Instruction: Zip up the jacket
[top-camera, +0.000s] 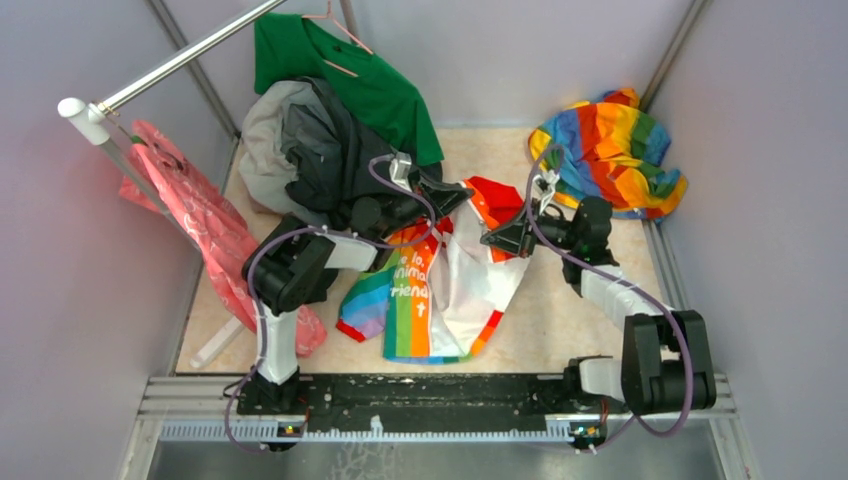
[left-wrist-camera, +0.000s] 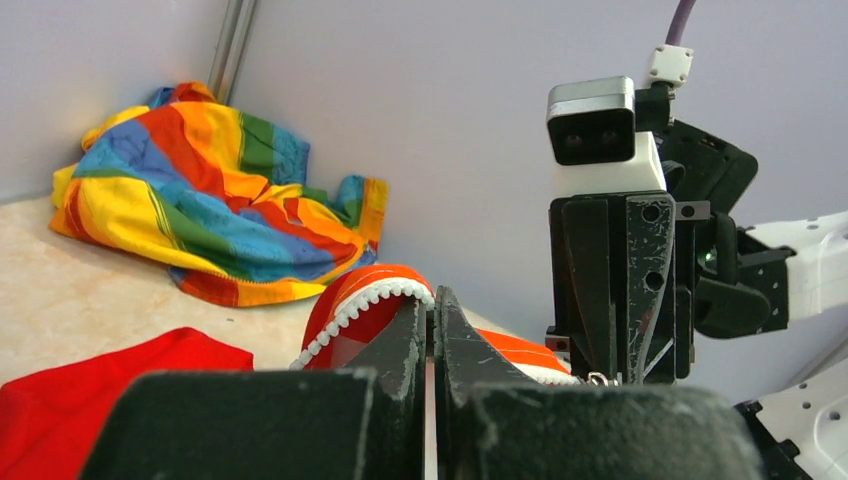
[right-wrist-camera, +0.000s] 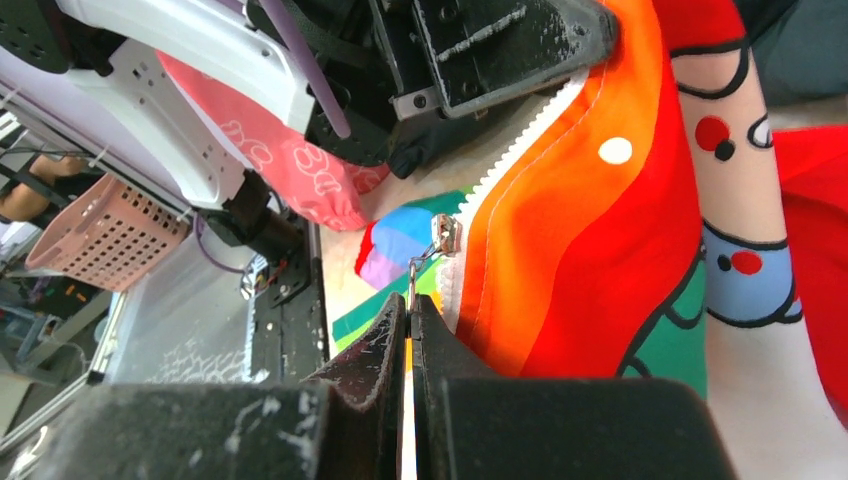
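The small white jacket with rainbow panels lies in the middle of the table, its red hood toward the back. My left gripper is shut on the orange-red zipper strip; the white teeth arch up out of its jaws. My right gripper stands just to the right of it. In the right wrist view that gripper is shut on the thin metal zipper pull, which hangs from the slider on the toothed edge of the orange strip.
An all-rainbow cloth is heaped at the back right corner. A dark grey garment and a green shirt on a hanger are piled back left under a metal rail. A pink bag hangs at the left.
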